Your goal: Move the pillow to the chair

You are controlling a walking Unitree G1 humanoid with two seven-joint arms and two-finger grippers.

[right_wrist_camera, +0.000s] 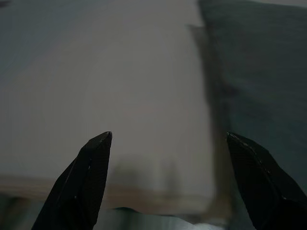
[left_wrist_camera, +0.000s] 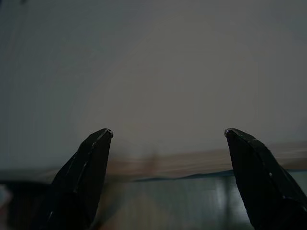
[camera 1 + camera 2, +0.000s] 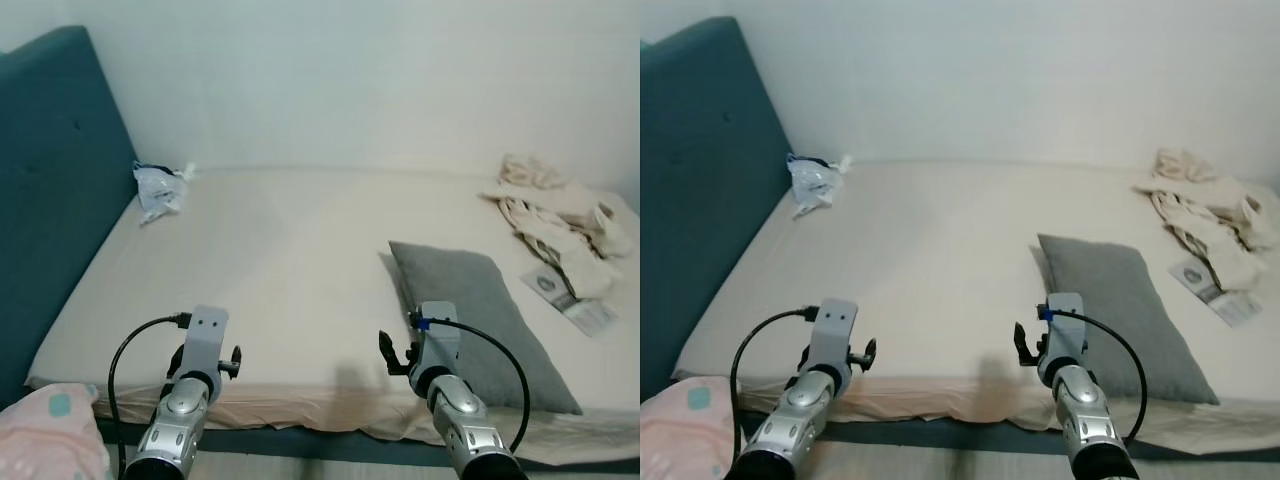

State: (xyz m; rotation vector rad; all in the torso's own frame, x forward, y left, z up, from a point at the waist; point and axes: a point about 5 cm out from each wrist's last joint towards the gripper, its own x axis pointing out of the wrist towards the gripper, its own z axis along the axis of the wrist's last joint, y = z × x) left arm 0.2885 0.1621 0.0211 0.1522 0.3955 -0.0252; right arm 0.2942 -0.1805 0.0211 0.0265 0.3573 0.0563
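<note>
The right tool (image 1: pixel 168 143) is held over the near edge of the bed (image 3: pixel 280 260), its two black fingers (image 1: pixel 91 177) spread wide with nothing between them; in the right wrist view the beige sheet lies under it and the grey pillow runs along one side. The left tool (image 2: pixel 168 139) is likewise released, its fingers (image 2: pixel 84 177) well apart and empty, raised before the same near edge of the mattress further to the robot's left. From the head camera both silver forearms reach forward side by side, each with a black cable looping off the wrist; the left arm (image 3: pixel 185 400) and the right arm (image 3: pixel 450 395) are well apart from one another.

The grey pillow (image 3: pixel 480 320) lies flat on the bed's right half, close to the near edge, its long side angled slightly, with the right wrist just beside its near left corner but not touching it.

A teal padded headboard (image 3: pixel 50 190) stands along the bed's left side. Near it, at the far left corner of the mattress, sits a crumpled clear plastic bag (image 3: pixel 158 190). At the far right corner lies a heap of cream cloth (image 3: pixel 560 225), with a small printed paper packet (image 3: pixel 570 300) beside it. A pink patterned fabric (image 3: pixel 45 430) shows at the lower left, below the mattress edge. A plain white wall (image 3: pixel 350 80) rises behind the bed.
</note>
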